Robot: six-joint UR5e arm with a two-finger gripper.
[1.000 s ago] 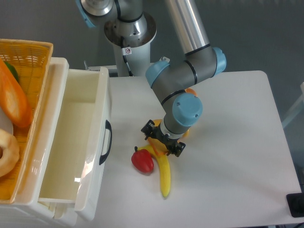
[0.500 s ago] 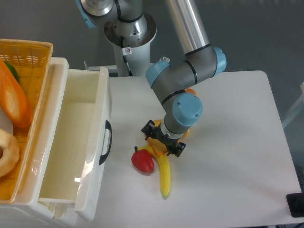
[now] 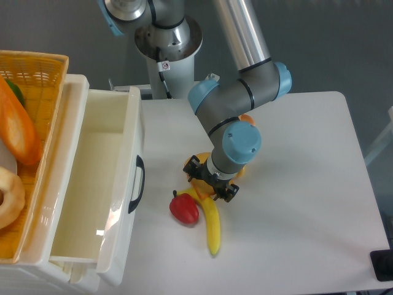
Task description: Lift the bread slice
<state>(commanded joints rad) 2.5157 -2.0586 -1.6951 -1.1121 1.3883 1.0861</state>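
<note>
While low over bread slice (image 3: 200,182), tool (image 3: 209,182) width cannot tell; risks snagging touching banana (image 3: 212,220), nudging nearby pepper (image 3: 184,208).

A white surface (image 3: 307,184) with rounded corners sits against a plain grey wall (image 3: 344,43). Light is soft and even, casting faint shadows on the surface.

The arm reaches out from its grey base at the back, the silver upper link slanting down to a blue-capped elbow. From there the grey forearm folds toward the front, ending in a round blue wrist cap that hides most of what lies below. The gripper (image 3: 209,182) points straight down beneath it, its black fingers (image 3: 191,167) spread wide, low near the surface.
</note>
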